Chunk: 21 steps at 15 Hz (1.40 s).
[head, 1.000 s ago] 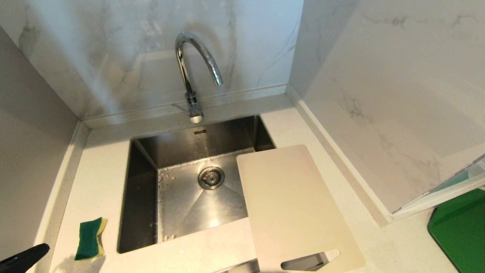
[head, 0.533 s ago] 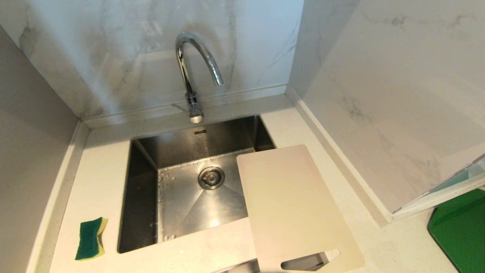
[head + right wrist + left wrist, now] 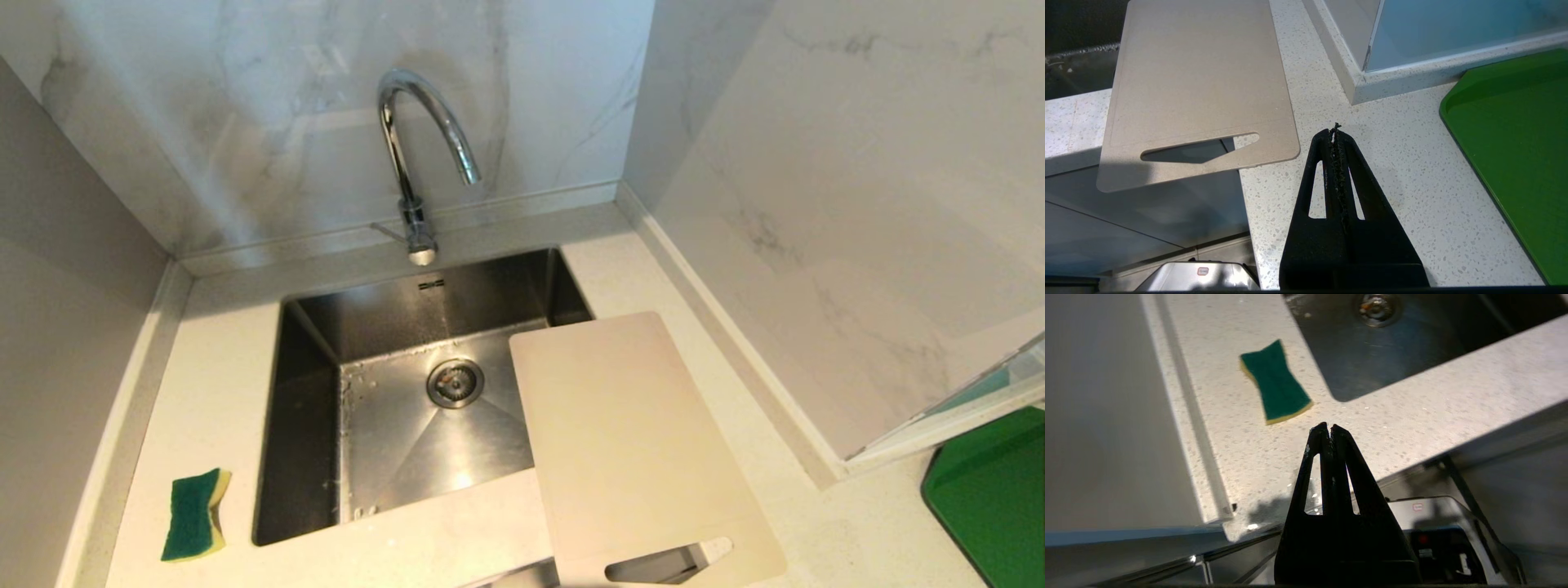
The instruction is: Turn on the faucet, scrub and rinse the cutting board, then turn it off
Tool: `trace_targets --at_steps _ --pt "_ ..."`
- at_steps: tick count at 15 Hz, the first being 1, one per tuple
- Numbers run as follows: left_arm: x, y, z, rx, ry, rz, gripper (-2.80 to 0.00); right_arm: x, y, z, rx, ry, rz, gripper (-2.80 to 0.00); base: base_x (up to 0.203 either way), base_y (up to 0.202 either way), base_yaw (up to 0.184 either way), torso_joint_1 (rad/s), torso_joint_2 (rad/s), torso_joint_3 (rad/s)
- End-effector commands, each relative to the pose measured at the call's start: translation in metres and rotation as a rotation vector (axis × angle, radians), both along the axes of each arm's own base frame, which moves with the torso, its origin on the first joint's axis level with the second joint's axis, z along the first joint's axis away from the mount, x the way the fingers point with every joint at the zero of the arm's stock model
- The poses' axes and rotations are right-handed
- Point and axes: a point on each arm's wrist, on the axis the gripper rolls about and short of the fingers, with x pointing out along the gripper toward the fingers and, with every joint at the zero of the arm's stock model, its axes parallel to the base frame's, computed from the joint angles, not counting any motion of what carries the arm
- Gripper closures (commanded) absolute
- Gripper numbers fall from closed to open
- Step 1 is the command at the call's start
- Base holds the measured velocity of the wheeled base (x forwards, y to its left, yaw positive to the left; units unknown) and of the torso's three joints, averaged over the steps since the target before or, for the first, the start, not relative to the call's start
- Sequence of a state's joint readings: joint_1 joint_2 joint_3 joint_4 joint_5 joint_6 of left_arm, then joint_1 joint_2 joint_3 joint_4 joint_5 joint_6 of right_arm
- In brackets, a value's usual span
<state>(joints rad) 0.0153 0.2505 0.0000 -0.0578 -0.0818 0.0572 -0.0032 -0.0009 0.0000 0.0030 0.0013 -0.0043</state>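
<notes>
The chrome faucet arches over the steel sink; no water is running. The off-white cutting board lies flat across the sink's right rim, and its handle slot overhangs the counter's front edge. A green and yellow sponge lies on the counter left of the sink. Neither arm shows in the head view. My left gripper is shut and empty, above the counter's front edge short of the sponge. My right gripper is shut and empty over the counter, beside the board's handle end.
A dark green tray lies at the far right of the counter. Marble walls close in the back and right, with a grey wall on the left. A glass panel stands behind the tray.
The left gripper's black tip, seen at the lower left of the head view one second ago, has drawn back out of that view. Nothing else has moved.
</notes>
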Motion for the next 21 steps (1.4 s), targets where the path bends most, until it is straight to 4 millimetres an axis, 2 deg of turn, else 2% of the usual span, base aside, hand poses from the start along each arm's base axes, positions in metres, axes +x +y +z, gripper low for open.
trace_targets --at_steps 1,5,9,21 --pt "-0.006 0.000 -0.001 0.008 -0.058 -0.034 0.00 0.000 0.000 0.000 0.000 0.002 0.000 0.00 0.000 0.000 0.000 0.000 0.00 0.000" --pt "-0.021 0.001 -0.008 0.010 -0.198 0.027 0.00 0.000 0.000 0.000 0.000 0.001 0.000 0.00 0.000 0.000 0.000 0.000 0.00 0.000" --pt "-0.021 0.002 -0.009 -0.052 -0.192 0.071 0.00 0.000 0.000 0.000 0.000 0.002 0.000 0.00 0.000 0.000 0.000 0.000 0.00 0.000" --pt "-0.020 0.002 -0.009 -0.058 -0.190 0.071 0.00 0.000 0.000 0.000 0.001 0.002 0.000 0.00 0.000 0.000 0.000 0.000 0.00 0.000"
